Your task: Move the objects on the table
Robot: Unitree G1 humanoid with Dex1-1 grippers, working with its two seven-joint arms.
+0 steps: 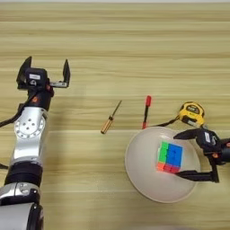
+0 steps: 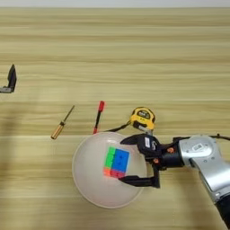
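The left pincer hung spread and empty above the table, well apart from everything else, and looked parked. Next came a wooden-handled screwdriver and a red-capped pen, both flat on the wood just beyond the cream plate. On that plate sat the puzzle cube, green and blue faces up, red and orange along its near edge. The right pincer reached in over the plate's right rim, wide open, one finger past the cube's far corner and one at its near corner, gripping nothing. The tape measure lay just behind the rim, strap trailing left. To take the cube well, I judged the fingers should centre on opposite faces before closing, then lift straight up so the plate would not be dragged.
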